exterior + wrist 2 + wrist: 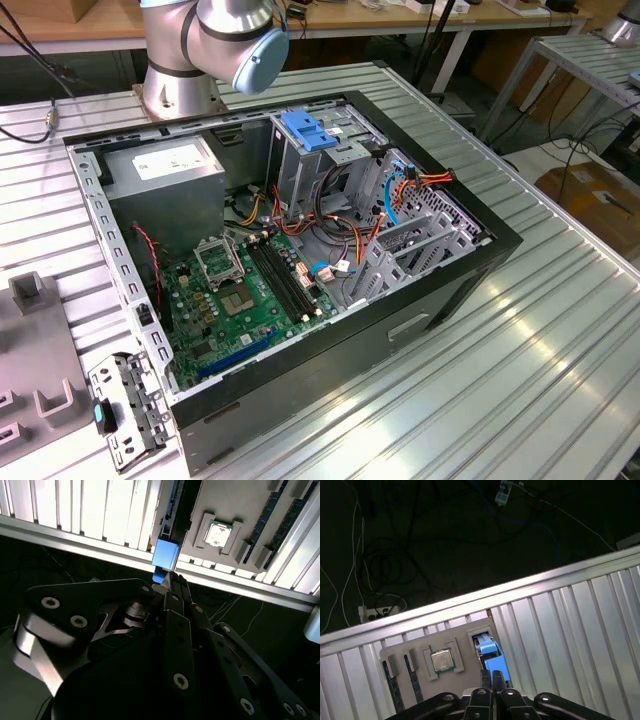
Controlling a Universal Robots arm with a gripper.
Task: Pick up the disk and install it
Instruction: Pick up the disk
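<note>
Disk (493, 661), seemingly pinched by its tab between the nearly closed fingers (499, 681) of the gripper (491, 674), should be lifted straight out of the tray (415, 652).

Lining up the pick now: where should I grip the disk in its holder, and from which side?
Grip the blue end tab of the disk, coming from above in line with the slot. The disk appears to stand upright in a slot of the grey holder, so only that tab end sticks out.
</note>
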